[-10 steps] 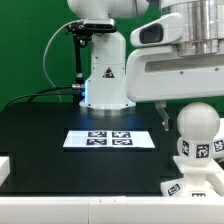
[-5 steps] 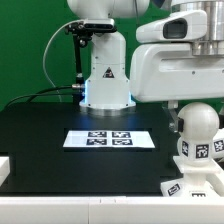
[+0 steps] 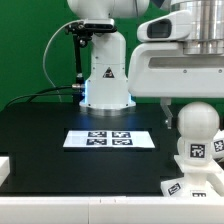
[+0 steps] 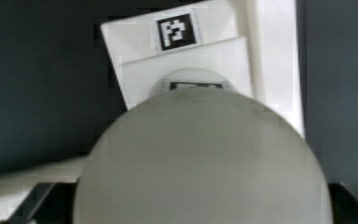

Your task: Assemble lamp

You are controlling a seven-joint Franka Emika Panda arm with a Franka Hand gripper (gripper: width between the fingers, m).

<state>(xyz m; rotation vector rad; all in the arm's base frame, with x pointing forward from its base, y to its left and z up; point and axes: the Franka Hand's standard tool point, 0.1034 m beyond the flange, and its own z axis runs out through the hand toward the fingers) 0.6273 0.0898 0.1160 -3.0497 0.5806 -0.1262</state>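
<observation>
The marker board (image 3: 109,139) was observed lying flat on the black table (image 3: 40,135), its black-and-white tags facing upward. A green backdrop (image 3: 30,45) was seen behind the table. A black cable (image 3: 52,62) was noted hanging before it.

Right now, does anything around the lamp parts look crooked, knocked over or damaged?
Nothing stands out. The bulb sits upright on the lamp base, and the marker board lies flat on the table. No damage shows.
</observation>
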